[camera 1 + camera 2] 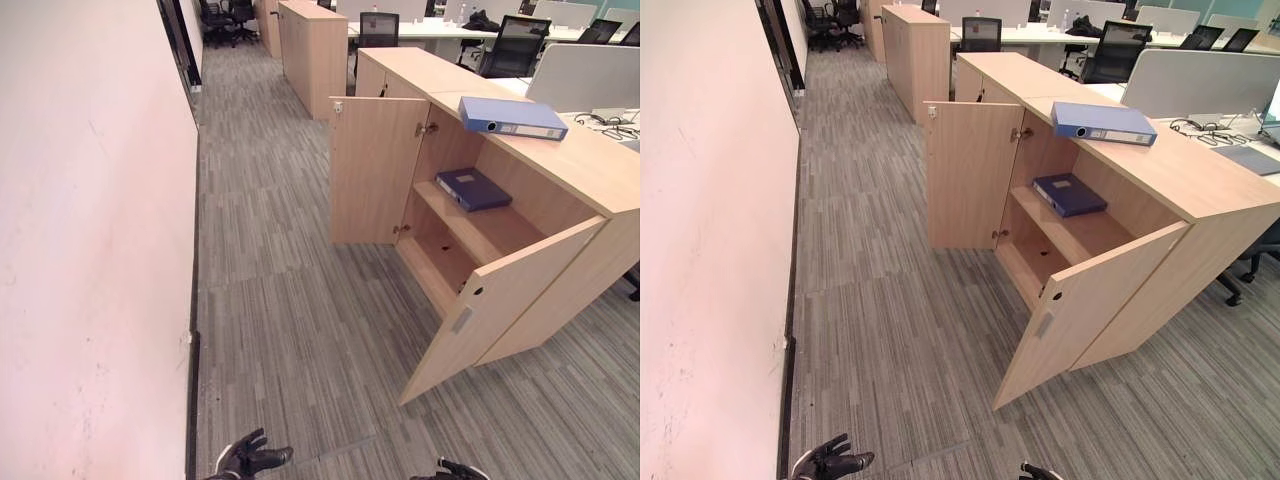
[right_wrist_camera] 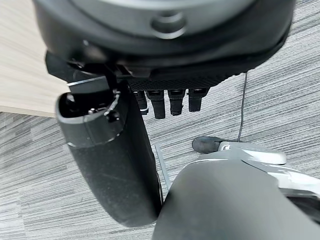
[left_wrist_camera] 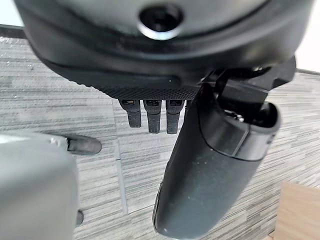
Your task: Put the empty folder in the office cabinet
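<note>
A light blue ring binder folder (image 1: pixel 512 117) lies flat on top of the wooden office cabinet (image 1: pixel 575 165). Both cabinet doors stand open: the far door (image 1: pixel 375 170) and the near door (image 1: pixel 500 310). A darker blue folder (image 1: pixel 472 188) lies on the upper shelf inside; the lower shelf (image 1: pixel 440 262) is bare. My left hand (image 1: pixel 250 458) hangs low over the carpet, far from the cabinet, with straight fingers (image 3: pixel 152 117) and nothing in it. My right hand (image 1: pixel 455 470) shows at the lower edge, its fingers (image 2: pixel 170 102) also straight and holding nothing.
A long pale wall (image 1: pixel 90 250) runs along the left. Striped grey carpet (image 1: pixel 270 300) lies between wall and cabinet. More wooden cabinets (image 1: pixel 312 50) stand further back, with desks and black office chairs (image 1: pixel 512 45) behind. Cables (image 1: pixel 610 125) lie on the white desk behind the cabinet at the right.
</note>
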Robot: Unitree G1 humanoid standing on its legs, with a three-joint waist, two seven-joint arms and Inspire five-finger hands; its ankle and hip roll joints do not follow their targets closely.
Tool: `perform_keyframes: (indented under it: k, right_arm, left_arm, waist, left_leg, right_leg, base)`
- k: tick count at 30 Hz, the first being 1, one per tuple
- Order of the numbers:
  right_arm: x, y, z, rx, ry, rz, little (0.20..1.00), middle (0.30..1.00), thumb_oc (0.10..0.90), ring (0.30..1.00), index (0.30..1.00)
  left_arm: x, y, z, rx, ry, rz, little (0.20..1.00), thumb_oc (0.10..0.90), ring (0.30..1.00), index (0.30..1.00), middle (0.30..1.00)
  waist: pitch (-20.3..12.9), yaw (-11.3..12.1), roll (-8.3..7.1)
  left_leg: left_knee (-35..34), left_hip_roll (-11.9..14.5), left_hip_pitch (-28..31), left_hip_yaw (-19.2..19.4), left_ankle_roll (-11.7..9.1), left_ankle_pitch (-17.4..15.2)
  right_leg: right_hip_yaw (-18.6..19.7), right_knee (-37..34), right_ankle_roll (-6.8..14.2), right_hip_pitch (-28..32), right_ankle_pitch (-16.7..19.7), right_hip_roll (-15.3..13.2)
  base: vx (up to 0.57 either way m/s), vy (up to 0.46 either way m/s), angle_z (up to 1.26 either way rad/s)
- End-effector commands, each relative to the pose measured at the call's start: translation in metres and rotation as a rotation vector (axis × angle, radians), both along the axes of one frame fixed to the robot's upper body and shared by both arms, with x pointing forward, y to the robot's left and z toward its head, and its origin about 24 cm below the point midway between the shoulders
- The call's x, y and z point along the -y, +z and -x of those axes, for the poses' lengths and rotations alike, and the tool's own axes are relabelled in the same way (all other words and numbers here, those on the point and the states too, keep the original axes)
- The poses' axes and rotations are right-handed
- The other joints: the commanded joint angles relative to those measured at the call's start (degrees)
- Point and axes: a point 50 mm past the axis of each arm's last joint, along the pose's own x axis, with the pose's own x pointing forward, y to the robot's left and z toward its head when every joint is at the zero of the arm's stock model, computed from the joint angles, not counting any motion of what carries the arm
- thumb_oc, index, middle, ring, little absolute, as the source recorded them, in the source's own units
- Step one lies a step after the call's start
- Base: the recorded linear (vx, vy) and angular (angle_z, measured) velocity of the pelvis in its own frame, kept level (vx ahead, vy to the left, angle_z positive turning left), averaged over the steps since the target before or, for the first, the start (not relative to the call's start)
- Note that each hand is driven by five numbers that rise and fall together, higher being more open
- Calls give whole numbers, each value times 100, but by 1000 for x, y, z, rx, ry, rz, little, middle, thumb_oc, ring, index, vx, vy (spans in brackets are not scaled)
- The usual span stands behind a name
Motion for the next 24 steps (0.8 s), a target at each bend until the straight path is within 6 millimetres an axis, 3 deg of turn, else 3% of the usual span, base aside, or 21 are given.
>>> perform_keyframes:
  k: [1,18,24]
  right_arm:
    - [7,0,4,-38,48,28,900,900,800,900,900]
    - [2,0,-2,3,-30,-21,900,900,800,900,900]
    - [2,0,-1,-19,30,-11,900,900,800,900,900]
  left_arm:
    - [3,9,-35,120,26,23,900,800,900,900,900]
    - [-8,0,-5,-19,4,-32,900,800,900,900,900]
    - [-12,-1,3,-60,-31,-64,900,800,900,900,900]
  waist:
    - [-28,-46,-10]
    - [-15,-38,-7]
    - [-12,-26,-18]
  left_leg:
    - [-22,-254,-49,-200,59,-580]
    - [-22,-249,-6,-176,50,-597]
    - [-22,-254,-27,-187,50,-597]
  right_leg:
    - [-352,42,171,-88,-422,82]
    - [-334,42,168,-64,-422,84]
    - [-331,42,166,-82,-422,86]
  base:
    - [0,0,0]
    - [0,0,0]
    - [0,0,0]
